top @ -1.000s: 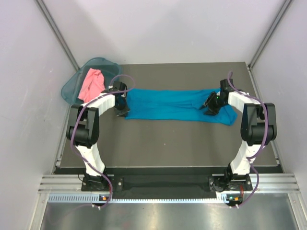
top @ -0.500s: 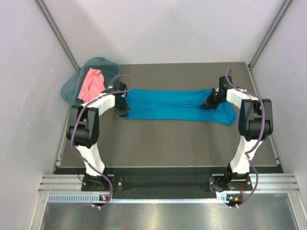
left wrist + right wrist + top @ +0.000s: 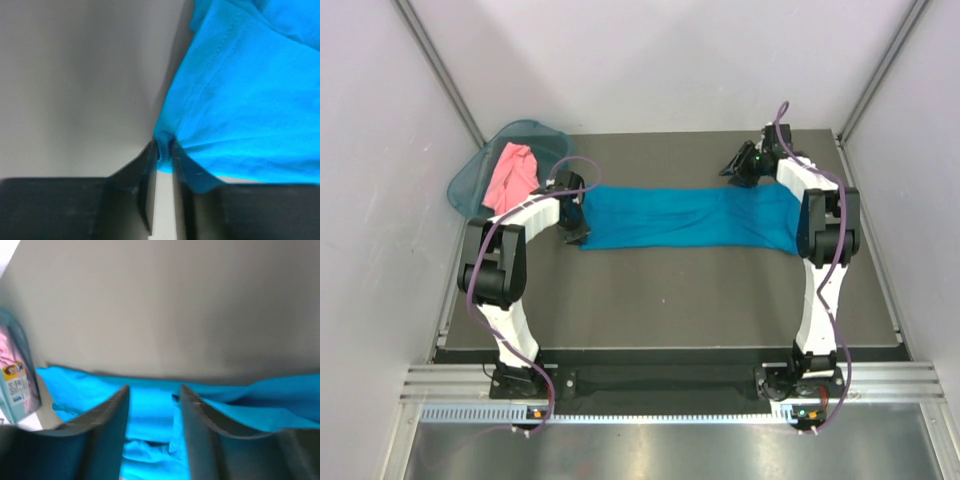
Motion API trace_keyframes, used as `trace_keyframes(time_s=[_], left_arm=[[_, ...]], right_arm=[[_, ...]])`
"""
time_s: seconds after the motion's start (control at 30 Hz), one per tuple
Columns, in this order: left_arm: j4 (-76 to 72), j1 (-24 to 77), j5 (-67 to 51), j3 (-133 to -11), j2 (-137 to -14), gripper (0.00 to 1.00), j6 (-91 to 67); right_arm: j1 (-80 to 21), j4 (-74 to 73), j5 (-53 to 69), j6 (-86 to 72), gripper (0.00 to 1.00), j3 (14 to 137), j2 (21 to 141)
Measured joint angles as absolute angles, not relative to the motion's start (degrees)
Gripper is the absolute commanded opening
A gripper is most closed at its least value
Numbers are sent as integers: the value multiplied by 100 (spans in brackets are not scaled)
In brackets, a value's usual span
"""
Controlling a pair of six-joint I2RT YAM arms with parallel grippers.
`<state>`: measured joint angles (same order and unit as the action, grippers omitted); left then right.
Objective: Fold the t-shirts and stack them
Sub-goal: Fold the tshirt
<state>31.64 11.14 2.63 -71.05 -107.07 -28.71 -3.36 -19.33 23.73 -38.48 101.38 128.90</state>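
Note:
The teal-blue t-shirt [image 3: 690, 215] lies as a long band across the middle of the table. My left gripper [image 3: 575, 228] sits at its left end. In the left wrist view its jaws [image 3: 164, 146] stand narrow, pinching a small fold of the blue cloth [image 3: 250, 100]. My right gripper [image 3: 732, 168] hangs above the table just behind the shirt's right end. It is open, with nothing between its fingers [image 3: 152, 390], and the blue cloth [image 3: 280, 400] lies below it. The salmon-pink t-shirt [image 3: 510, 172] lies crumpled in the basket, and the basket's side with a label [image 3: 12, 370] shows in the right wrist view.
A teal plastic basket [image 3: 468, 178] stands at the table's back left corner against the left wall. Grey walls close in the left, right and back sides. The dark table [image 3: 670, 290] is bare in front of the shirt.
The right gripper let go of the shirt's right end, opened, and rose toward the back of the table. That end now lies flatter. The left arm has stayed in place.

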Motion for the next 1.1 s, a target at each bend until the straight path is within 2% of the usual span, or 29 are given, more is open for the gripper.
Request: trace_keyframes(time_s=[0.03,0.13,0.37,0.53,0.67,0.97,1.07,1.1], left_arm=[[3168,1114,268,-7105,-10702,34,-2851],[3227,1114,296,-7105,-10687,40,-2823],[3538,1111,303,-7227,-10471,37,-2738],[3546,1114,43,-7557,-10398,32,-2679],[3507,1116,-336,-7575,-10418,29,-2679],[3417,1179,-790,-7557,-10731,28,-2676],[3406,1186,-812,-7531,-10772,26,-2676],[3400,1184,-812,-7531,-10787,26,-2676]], right_arm=[[-331,-1984,2375,-3806,48,10197,12899],[-296,-2180,2318,-3616,50,10158,12781],[56,-2882,1970,-2995,52,8479,11236],[609,-3350,1490,-2497,64,7830,10149],[1026,-3514,1260,-2189,64,7177,9557],[1179,-3511,1105,-1599,53,6449,9675],[1179,-3413,1100,-1485,42,6449,9767],[1179,-3389,1098,-1466,35,6449,9793]])
